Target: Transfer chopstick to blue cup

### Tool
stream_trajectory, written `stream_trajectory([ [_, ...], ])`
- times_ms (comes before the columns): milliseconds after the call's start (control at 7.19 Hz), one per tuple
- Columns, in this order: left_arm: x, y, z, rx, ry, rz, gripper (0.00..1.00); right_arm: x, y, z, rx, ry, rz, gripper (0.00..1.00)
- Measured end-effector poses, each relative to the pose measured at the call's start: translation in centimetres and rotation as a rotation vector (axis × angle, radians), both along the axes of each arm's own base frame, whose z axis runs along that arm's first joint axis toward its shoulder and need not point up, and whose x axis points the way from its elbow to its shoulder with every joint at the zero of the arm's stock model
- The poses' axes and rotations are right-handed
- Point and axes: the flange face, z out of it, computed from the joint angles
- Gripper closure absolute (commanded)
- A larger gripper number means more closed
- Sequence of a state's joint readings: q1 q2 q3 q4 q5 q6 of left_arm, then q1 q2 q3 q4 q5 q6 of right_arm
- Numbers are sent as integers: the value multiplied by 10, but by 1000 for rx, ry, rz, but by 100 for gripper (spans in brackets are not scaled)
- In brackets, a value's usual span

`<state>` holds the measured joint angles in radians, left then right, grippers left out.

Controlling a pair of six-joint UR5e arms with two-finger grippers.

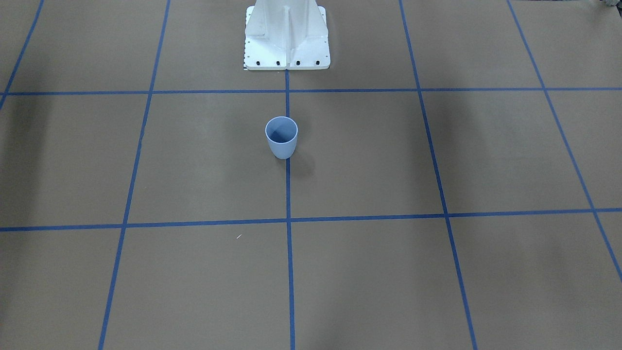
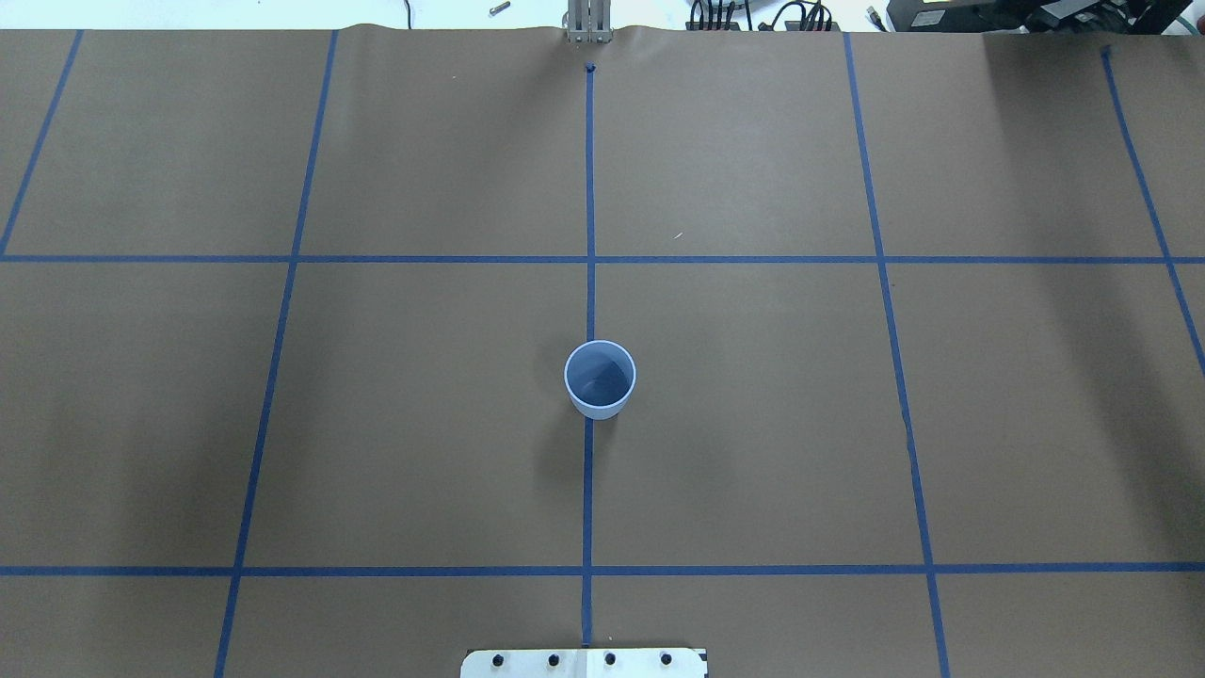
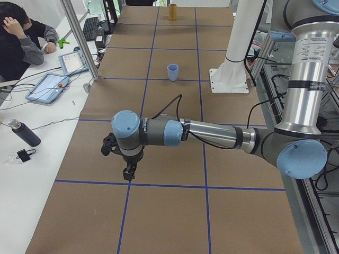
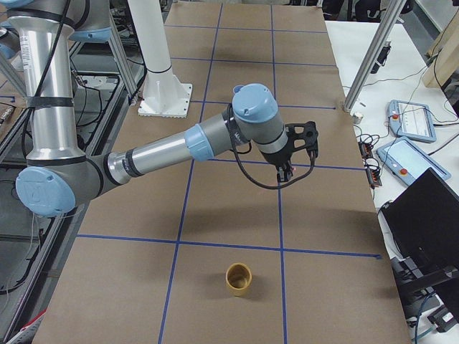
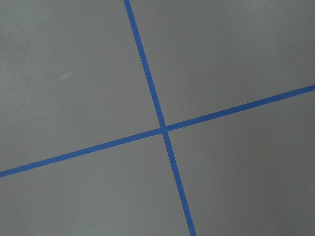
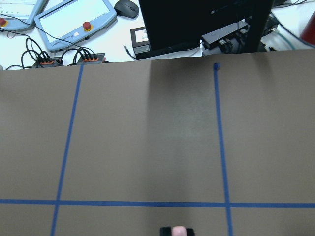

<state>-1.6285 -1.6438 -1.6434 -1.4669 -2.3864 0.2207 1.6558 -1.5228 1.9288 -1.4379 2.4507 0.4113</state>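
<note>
The blue cup (image 1: 281, 137) stands upright and empty on the centre tape line, in front of the robot's base; it also shows in the overhead view (image 2: 600, 379) and the left exterior view (image 3: 172, 72). My right gripper (image 6: 179, 232) shows at the bottom edge of its wrist view, its black fingertips shut on a pale pink chopstick end (image 6: 179, 229). In the right exterior view that gripper (image 4: 285, 174) hangs above the table, away from the cup. My left gripper (image 3: 127, 173) hangs over a tape crossing, far from the cup; I cannot tell if it is open or shut.
A tan cup (image 4: 239, 278) stands near the table's end on my right, also in the left exterior view (image 3: 172, 11). Tablets (image 4: 411, 118), a dark monitor (image 4: 430, 222) and cables line the operators' side. A seated person (image 3: 18, 39) is there. Blue tape grids the brown table (image 2: 753, 424).
</note>
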Motion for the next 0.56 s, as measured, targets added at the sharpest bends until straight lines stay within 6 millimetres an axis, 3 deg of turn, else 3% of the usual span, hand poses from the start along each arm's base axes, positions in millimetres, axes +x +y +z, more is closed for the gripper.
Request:
stream_trajectory([
  [278, -1, 1, -1, 1, 11, -8, 1, -105, -19, -89, -156, -117, 75, 100],
  [556, -1, 2, -1, 3, 13, -9, 1, -233, -31, -169, -284, -154, 198, 100],
])
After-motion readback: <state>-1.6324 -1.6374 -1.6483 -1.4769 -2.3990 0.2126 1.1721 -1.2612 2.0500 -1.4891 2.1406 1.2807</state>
